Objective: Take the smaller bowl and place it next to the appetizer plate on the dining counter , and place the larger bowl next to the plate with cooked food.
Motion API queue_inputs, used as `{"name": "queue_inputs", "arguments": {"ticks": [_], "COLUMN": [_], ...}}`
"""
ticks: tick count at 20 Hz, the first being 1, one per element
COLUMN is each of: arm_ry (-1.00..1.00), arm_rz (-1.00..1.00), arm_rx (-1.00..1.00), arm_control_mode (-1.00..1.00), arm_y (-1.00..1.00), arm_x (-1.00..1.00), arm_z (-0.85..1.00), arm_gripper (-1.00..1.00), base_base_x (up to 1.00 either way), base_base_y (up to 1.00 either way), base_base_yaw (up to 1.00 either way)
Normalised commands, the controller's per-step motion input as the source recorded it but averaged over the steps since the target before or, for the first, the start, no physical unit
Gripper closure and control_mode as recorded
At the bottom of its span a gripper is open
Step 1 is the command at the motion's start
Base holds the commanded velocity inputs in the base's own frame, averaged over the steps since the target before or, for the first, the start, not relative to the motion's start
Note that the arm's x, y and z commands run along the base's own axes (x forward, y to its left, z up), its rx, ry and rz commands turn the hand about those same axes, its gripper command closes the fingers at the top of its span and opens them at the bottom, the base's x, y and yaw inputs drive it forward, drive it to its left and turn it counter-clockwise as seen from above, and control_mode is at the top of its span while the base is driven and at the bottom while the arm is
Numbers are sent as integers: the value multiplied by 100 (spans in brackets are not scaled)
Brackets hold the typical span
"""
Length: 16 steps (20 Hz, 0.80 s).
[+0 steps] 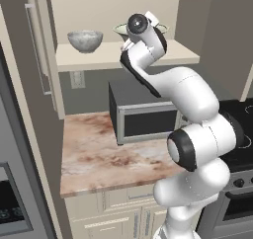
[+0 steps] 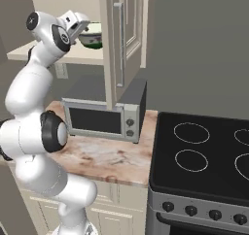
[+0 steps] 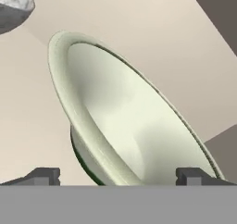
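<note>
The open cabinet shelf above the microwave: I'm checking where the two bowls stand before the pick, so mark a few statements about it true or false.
1. The smaller bowl stands upright on the shelf. True.
2. The larger bowl is already on the marble counter. False: it sits on the shelf, right in front of the gripper.
3. The gripper is open with nothing between its fingers. True.
4. The microwave has its door hanging open. False: the door is closed.
5. The smaller bowl is to the right of the larger bowl in the left base view. False: it is to the left.
</note>
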Motion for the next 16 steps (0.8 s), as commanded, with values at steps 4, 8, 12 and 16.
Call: {"name": "queue_inputs", "arguments": {"ticks": [4,8,12,16], "arm_ry": [6,5,4,0], "arm_rz": [0,0,0,0], "arm_rx": [-1,-3,-3,-3], "arm_control_mode": [-100,-100,-100,-100], "arm_y": [-4,0,0,0], "arm_x": [36,31,18,0], "arm_z": [-16,-19,-13,-1], "arm_gripper": [-100,-100,100,100], "base_base_x": [0,0,0,0], "base_base_y": [0,0,0,0], "base_base_yaw": [0,0,0,0]}}
